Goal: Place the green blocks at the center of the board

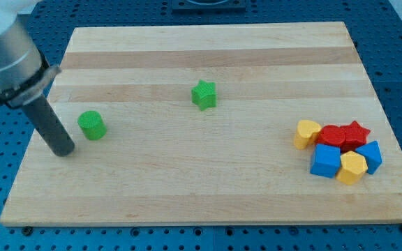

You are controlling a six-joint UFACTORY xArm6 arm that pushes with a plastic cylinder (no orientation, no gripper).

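A green cylinder sits on the wooden board at the view's left. A green star sits near the board's middle, a little above centre. My tip rests on the board just left of and slightly below the green cylinder, a small gap apart from it. The dark rod slants up to the view's upper left into the grey arm body.
A tight cluster sits at the view's right: a yellow heart-like block, a red block, a red star, a blue cube, a yellow hexagon and a blue block. The board lies on a blue perforated table.
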